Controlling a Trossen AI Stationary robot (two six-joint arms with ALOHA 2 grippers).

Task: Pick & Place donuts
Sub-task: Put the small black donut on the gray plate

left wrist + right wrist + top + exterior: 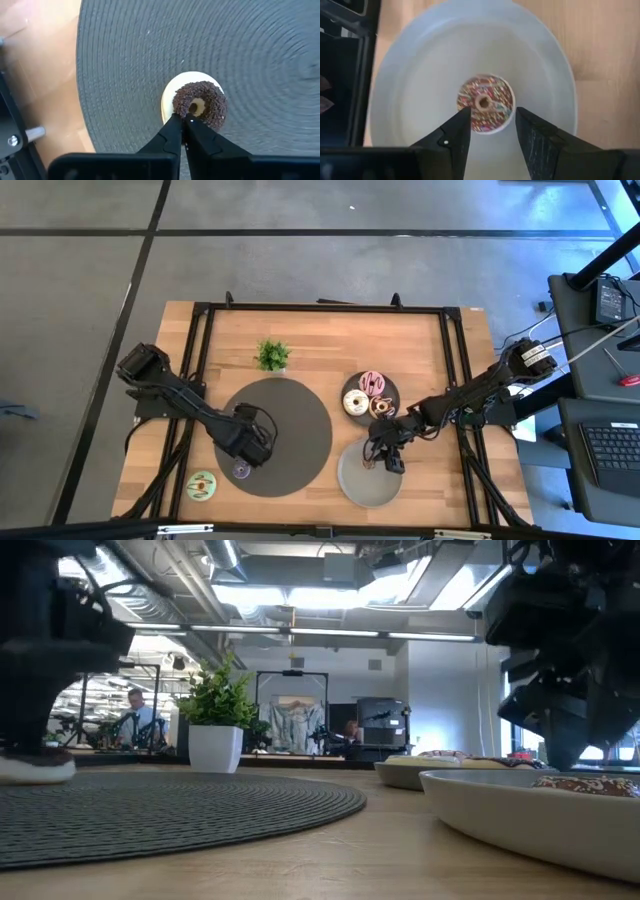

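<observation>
A small donut (200, 102) with dark brown crumbs on top and a cream base lies flat on the big dark round mat (290, 430), near the mat's front left edge. My left gripper (184, 120) points down over it, shut, its tips at the donut's near rim. A sprinkled donut (485, 103) lies flat in the pale grey plate (420, 75). My right gripper (492, 122) hovers open above it, a finger on either side and short of it. A green donut (202, 485) rests on the wood at the front left. My left gripper's shut fingertips (176, 125) meet at the rim of the brown donut (181, 111), coming from above and pointing steeply down. I cannot tell whether they touch it. The donut lies flat on the mat.
A small dark plate (388, 388) behind the grey one holds a pink donut (372, 383), a white donut (355, 402) and a brown donut (381, 407). A potted green plant (271, 356) stands at the mat's far edge. Black frame rails run along the table's sides.
</observation>
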